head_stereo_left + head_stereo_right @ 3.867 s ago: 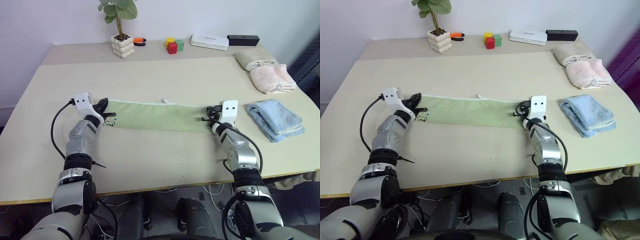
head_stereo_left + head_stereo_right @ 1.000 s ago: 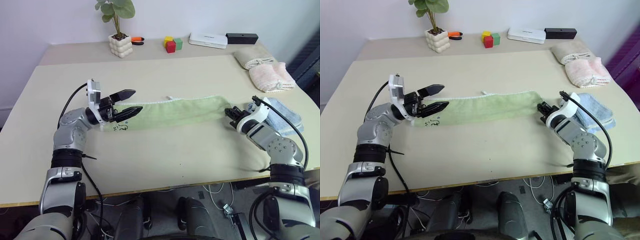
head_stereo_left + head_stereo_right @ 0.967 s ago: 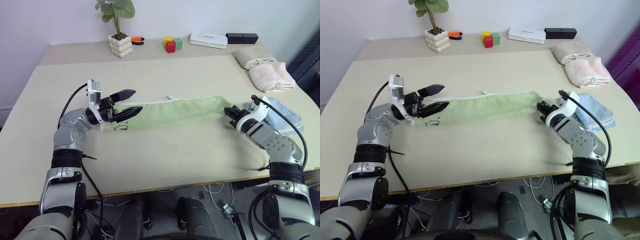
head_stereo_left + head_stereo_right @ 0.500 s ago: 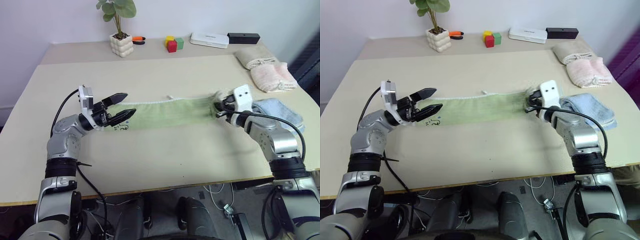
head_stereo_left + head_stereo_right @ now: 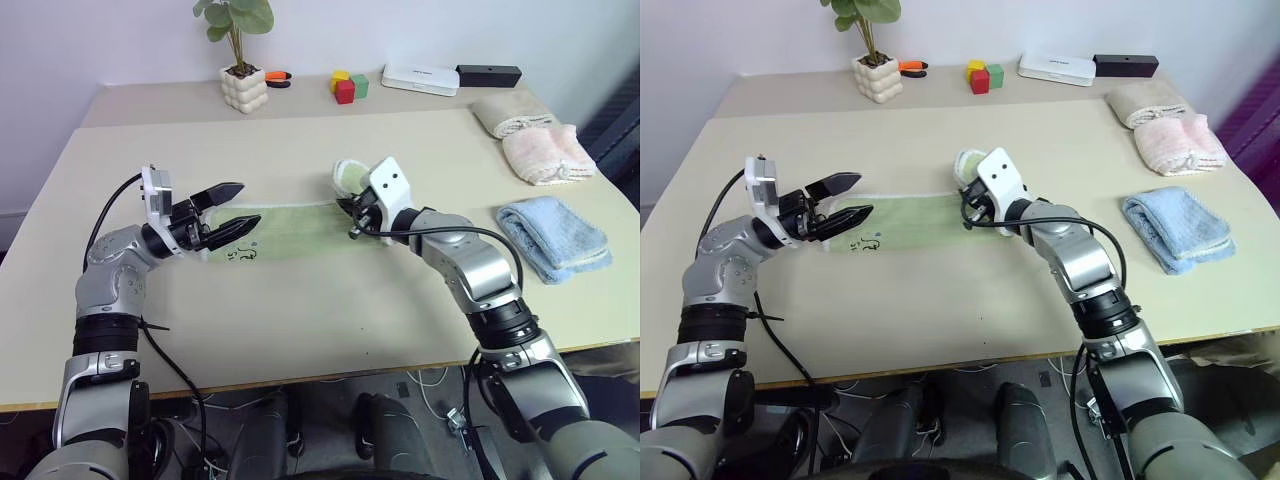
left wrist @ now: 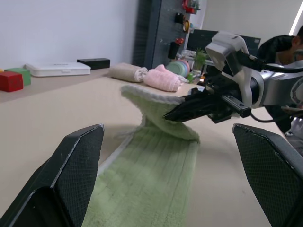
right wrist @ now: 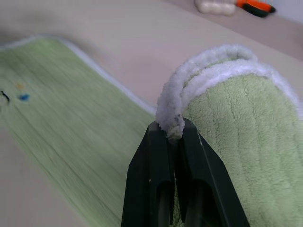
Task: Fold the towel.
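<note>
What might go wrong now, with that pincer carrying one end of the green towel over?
The right pincer pinches only the white edging of the towel, so the end might slip out. The left pincer hovers open by the other end, so nothing pins that end; the towel might drag and fold crooked.

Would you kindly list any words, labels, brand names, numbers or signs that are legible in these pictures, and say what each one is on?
No text here can be read.
Towel: a small dark embroidered mark near its left end, too small to read.
White flat box at the back of the table: no legible label.
Black bar-shaped box beside it: no legible label.
Coloured blocks: plain faces, no characters visible.
</note>
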`<state>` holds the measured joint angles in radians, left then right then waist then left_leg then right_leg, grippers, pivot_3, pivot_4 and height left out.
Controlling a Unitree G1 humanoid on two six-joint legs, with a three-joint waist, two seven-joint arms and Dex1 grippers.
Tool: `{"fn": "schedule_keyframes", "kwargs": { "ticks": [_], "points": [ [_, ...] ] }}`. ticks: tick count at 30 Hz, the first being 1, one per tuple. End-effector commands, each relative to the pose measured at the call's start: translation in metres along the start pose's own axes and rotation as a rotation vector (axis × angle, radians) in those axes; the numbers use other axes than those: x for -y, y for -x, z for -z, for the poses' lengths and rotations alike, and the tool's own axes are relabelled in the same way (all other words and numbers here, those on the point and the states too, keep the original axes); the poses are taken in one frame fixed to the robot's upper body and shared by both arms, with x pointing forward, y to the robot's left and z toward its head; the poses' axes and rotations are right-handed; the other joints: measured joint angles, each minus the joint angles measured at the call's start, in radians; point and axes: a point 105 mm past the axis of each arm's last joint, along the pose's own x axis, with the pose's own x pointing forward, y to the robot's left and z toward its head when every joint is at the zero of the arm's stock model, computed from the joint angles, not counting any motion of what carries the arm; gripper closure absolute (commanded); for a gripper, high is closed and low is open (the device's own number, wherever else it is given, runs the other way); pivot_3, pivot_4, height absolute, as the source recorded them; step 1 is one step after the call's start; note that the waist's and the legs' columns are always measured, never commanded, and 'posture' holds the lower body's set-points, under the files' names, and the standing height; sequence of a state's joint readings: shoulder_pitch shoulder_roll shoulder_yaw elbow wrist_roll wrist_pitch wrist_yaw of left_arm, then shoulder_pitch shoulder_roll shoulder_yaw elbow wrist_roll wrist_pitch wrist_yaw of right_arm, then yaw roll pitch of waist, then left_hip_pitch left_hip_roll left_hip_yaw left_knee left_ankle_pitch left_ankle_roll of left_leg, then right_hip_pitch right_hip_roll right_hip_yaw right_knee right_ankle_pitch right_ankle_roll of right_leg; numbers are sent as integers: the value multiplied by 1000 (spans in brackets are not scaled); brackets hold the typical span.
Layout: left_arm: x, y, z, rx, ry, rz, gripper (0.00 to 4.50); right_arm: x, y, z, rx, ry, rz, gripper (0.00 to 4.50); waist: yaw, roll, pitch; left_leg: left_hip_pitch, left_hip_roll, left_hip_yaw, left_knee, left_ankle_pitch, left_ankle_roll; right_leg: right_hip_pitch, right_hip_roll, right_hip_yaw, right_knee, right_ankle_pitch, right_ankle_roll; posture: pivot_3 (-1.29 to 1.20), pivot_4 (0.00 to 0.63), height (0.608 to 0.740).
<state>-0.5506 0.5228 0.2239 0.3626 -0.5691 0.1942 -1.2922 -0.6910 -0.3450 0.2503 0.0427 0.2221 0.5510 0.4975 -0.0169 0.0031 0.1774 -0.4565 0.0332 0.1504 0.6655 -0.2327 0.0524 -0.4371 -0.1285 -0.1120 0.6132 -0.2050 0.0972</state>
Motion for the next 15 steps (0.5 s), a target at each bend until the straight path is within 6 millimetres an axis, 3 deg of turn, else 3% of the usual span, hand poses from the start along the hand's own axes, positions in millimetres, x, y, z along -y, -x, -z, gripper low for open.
{"fn": "schedule_keyframes", "kwargs": {
  "ticks": [1,5,15],
  "points": [
    [2,5,-16,27,-46,-5,0,-16,-8,-12,39,27,-57,4484,-1,0,0,-1,0,0,0,0,0,-1,0,0,0,0,0,0,150,740],
    [3,9,-17,20,-51,-18,0,-33,-13,-7,21,25,-121,4484,-3,0,0,-3,0,0,0,1,-1,-3,1,0,2,0,0,0,150,740],
    [8,15,-17,12,-49,-38,0,-52,-21,5,-10,77,-190,4484,-3,0,0,-3,0,0,0,1,-2,-4,1,0,2,0,0,0,150,740]
  ]
}}
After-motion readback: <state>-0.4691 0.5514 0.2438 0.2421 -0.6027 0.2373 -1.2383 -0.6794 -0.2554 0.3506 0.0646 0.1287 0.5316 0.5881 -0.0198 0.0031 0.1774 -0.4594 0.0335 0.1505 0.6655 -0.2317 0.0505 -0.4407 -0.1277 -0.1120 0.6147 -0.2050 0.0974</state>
